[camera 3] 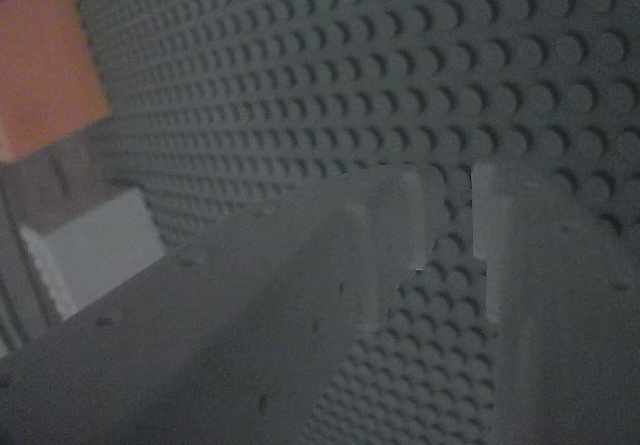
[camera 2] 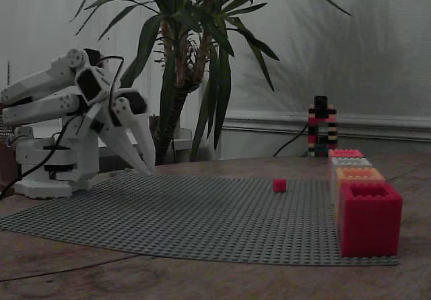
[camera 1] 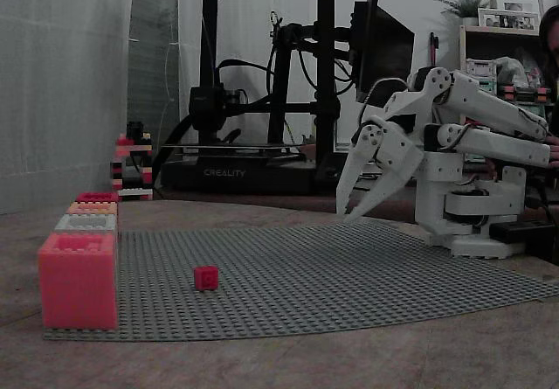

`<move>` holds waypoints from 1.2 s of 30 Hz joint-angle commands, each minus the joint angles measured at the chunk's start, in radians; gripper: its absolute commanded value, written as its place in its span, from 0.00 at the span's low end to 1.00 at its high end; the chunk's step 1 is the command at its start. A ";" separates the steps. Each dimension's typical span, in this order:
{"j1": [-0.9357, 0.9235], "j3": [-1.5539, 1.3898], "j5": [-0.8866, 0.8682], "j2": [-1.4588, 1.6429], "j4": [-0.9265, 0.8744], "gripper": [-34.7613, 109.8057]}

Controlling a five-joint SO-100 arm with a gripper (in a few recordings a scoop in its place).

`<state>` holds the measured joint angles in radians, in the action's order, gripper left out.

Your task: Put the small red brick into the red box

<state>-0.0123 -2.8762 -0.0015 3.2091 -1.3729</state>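
Note:
The small red brick (camera 1: 206,277) (camera 2: 279,185) sits alone on the grey studded baseplate (camera 1: 349,275) (camera 2: 188,212), towards the side with the boxes. The red box (camera 2: 369,219) (camera 1: 96,197) stands at one end of a row of boxes along the plate's edge, with its open top facing up. My white gripper (camera 1: 348,214) (camera 2: 143,169) hangs folded close to the arm's base at the opposite side of the plate, far from the brick, pointing down. In the wrist view my gripper (camera 3: 450,215) holds nothing, and only a thin slit separates its fingertips.
In the same row stand an orange box (camera 2: 357,174) (camera 3: 45,65), a whitish box (camera 2: 350,162) (camera 3: 95,245) and a salmon-pink box (camera 1: 77,280). A small striped brick tower (camera 1: 131,166) (camera 2: 322,128) stands behind the row. A 3D printer (camera 1: 262,83) and a potted plant (camera 2: 188,64) stand beyond the plate.

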 commanded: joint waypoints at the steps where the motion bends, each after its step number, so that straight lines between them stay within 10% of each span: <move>1: 0.006 0.014 -0.020 0.011 -0.031 0.24; 21: 0.008 0.072 0.012 -0.069 0.051 0.24; 36: 0.233 1.410 0.215 -1.358 -0.221 0.33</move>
<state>0.1672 -1.7779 0.1825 2.0632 -1.5677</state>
